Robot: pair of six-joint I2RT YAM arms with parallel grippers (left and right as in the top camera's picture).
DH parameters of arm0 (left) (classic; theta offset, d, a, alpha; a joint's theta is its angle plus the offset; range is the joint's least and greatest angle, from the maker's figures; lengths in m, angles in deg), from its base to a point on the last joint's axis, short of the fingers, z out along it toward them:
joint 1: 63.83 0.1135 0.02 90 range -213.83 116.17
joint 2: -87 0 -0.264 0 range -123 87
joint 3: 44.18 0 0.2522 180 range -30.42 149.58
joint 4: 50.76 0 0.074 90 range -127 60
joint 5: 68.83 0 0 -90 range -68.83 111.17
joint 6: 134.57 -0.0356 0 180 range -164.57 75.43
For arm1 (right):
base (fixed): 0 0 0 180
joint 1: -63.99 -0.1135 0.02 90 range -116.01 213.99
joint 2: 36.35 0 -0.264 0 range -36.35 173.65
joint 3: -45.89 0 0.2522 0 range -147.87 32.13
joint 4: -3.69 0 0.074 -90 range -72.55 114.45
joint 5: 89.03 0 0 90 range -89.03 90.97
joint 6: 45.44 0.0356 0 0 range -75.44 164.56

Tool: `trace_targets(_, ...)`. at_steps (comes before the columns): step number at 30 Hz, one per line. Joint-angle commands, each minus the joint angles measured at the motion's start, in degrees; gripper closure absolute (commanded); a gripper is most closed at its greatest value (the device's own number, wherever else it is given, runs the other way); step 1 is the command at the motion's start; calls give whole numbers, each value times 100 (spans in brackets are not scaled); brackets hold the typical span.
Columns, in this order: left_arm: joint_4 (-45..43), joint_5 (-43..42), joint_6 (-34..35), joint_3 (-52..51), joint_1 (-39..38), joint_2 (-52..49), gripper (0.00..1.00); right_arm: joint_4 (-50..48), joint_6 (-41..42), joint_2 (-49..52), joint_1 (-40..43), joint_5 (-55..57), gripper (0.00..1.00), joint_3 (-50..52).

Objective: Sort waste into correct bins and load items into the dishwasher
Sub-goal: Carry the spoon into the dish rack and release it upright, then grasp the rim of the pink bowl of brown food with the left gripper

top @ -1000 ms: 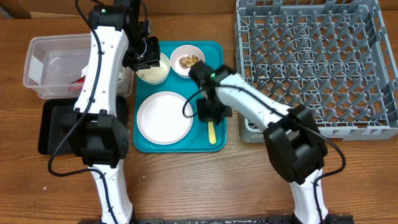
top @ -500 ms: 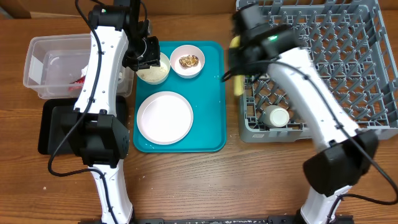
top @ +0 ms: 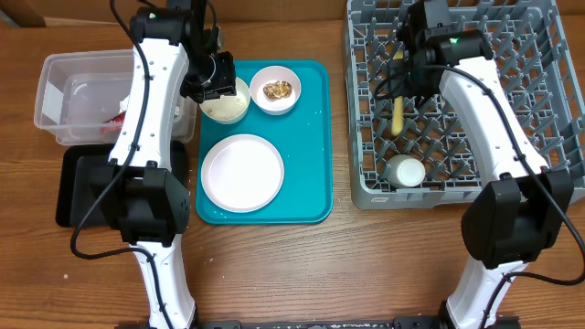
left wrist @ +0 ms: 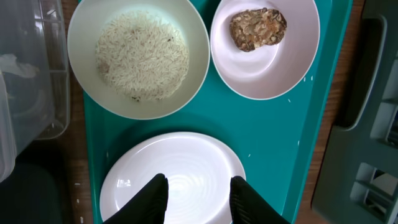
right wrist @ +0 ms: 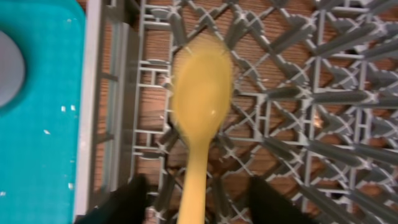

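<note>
Moved: yellow spoon (top: pixel 398 117) now over the grey dish rack (top: pixel 535 110), left-centre, in from its left rim; blurred | Step: judged best laid low and flat across pegs so it cannot slip through | Right end effector (right wrist: pixel 199 182): spread wide, handle between the fingers untouched, seemingly released, gripping nothing.

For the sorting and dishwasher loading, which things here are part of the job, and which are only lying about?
Part of the job: dish rack, yellow spoon, cup, plate, rice bowl, crumb bowl, clear tub, black tray, red wrapper.
Only lying about: teal tray, wooden table.
</note>
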Motion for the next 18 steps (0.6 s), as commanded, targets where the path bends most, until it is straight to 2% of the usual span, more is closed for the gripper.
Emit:
trace_targets(1,-72,-11,28,74,-151,42,64,-81,-249,17,-20,-160,34,20)
trace_targets(5,-247,-15,-90,74,-378,42,62,-50,-70,15,-11,-227,32,-26)
trace_targets(14,-564,-37,-136,74,-815,42,59,157,160,-328,-55,-1456,32,-354)
trace_targets(18,-717,160,-212,74,-1054,28,58,190,435,-396,-52,-1574,32,-354)
